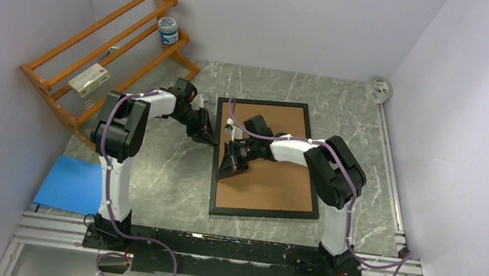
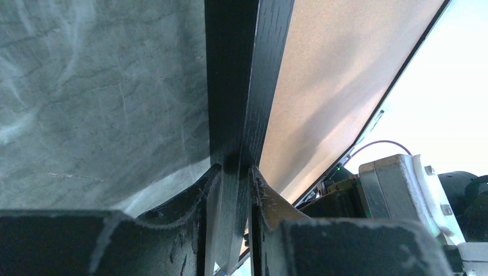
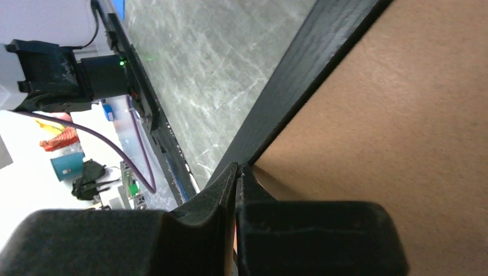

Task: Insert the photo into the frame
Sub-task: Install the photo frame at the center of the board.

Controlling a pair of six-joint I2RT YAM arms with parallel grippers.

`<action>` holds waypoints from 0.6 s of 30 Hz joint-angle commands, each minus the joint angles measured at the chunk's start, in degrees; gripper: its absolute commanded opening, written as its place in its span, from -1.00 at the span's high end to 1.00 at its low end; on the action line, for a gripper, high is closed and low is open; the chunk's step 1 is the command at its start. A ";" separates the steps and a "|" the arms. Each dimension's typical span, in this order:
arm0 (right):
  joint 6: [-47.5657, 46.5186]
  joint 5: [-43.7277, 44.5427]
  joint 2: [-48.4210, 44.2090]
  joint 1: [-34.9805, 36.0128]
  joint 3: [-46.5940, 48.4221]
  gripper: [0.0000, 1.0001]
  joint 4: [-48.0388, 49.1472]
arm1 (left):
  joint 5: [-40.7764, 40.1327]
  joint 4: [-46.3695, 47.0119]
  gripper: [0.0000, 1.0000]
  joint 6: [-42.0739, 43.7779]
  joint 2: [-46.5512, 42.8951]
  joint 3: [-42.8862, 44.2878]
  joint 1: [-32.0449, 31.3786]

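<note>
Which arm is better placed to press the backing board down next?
Probably right. The right gripper, shut, rests on the backing board beside the frame's left rail; the left gripper is clamped on that rail.

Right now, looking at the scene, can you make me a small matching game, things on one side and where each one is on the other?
Things:
1. blue sheet
2. orange rack
3. brown board
4. left end effector

Places:
A. clamped on the frame, at its left edge
B. lying inside the frame
C. near left corner of the table
D. far left corner of the table

Pairs: 1-C, 2-D, 3-B, 4-A
</note>
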 commanded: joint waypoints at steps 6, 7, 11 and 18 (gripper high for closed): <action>-4.13 8.78 2.84 0.24 1.38 0.89 -5.78 | -14.30 -3.94 0.51 3.28 5.61 -3.41 -0.59; -4.07 8.98 2.88 0.21 1.03 0.88 -5.63 | -14.36 -3.94 0.51 3.26 5.61 -3.41 -0.59; -4.30 11.50 3.96 0.41 0.75 0.80 -6.02 | -14.24 -3.69 0.51 3.01 5.76 -3.42 -0.59; -5.65 18.41 6.62 0.73 0.16 0.41 -7.74 | -14.61 -4.03 0.52 3.15 5.61 -3.39 -0.59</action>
